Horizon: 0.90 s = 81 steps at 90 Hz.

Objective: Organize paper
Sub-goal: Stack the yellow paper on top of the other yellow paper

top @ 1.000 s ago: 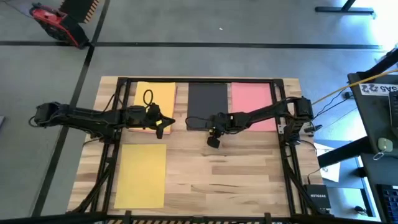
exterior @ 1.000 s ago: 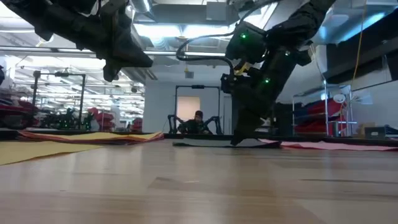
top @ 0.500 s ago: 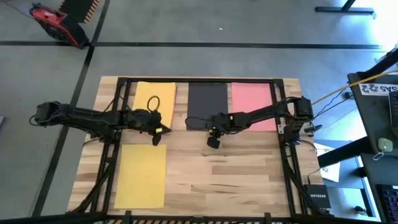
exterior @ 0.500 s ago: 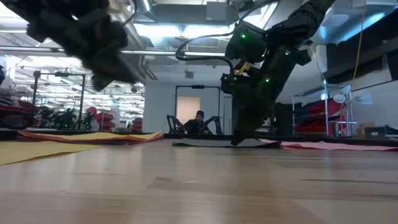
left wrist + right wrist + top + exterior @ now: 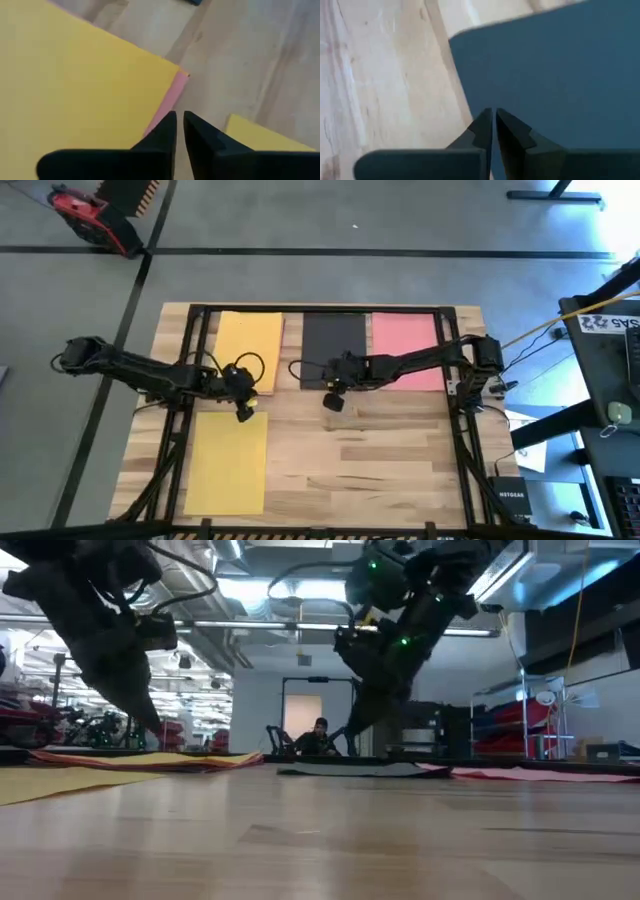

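Observation:
Three sheets of paper lie flat along the table's far side: an orange-yellow sheet (image 5: 248, 345), a black sheet (image 5: 333, 345) and a pink sheet (image 5: 405, 350). A yellow sheet (image 5: 228, 460) lies at the near left. A pink edge (image 5: 167, 105) shows from under the orange-yellow sheet's near right corner. My left gripper (image 5: 243, 412) is shut and hangs over that corner (image 5: 179, 125), pointing down. My right gripper (image 5: 332, 400) is shut and hangs above the black sheet's near left corner (image 5: 493, 120), clear of the table in the low view (image 5: 352, 730).
Black frame rails (image 5: 180, 430) run along both sides of the table and across its far edge. Bare wood (image 5: 380, 470) fills the near middle and right. A person (image 5: 320, 735) sits in the room beyond the table.
My right gripper has risen off the black sheet's near edge and gone a little toward the table's left; the sheet stays flat. My left gripper has come from above the orange-yellow sheet toward the near edge, tipped downward and sunk close to that sheet's near right corner.

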Tool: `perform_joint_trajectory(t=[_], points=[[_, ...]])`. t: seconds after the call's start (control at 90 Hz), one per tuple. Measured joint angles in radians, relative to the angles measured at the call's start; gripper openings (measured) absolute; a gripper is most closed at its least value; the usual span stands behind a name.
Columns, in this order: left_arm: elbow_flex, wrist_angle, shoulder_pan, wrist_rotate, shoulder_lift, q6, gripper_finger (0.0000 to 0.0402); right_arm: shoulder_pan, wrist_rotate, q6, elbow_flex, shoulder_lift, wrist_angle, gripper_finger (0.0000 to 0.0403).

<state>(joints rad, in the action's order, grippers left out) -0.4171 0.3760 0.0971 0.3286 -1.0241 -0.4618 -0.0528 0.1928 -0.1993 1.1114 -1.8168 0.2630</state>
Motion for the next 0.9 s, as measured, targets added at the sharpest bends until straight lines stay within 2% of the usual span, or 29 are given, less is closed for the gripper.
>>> perform_joint_trajectory(t=[0.389, 0.678, 0.9], points=[[0.0, -0.108, 0.0, 0.042, -0.143, 0.099, 0.0076, 0.0, 0.025, 0.018, 0.01, 0.0, 0.01, 0.0019], [0.0, -0.16, 0.0, 0.122, -0.239, 0.107, 0.008, 0.0, 0.025, 0.018, 0.01, 0.0, 0.01, 0.0019], [0.0, -0.197, 0.0, 0.127, -0.288, 0.129, 0.008, 0.0, 0.035, 0.018, 0.009, 0.0, 0.012, 0.0019]])
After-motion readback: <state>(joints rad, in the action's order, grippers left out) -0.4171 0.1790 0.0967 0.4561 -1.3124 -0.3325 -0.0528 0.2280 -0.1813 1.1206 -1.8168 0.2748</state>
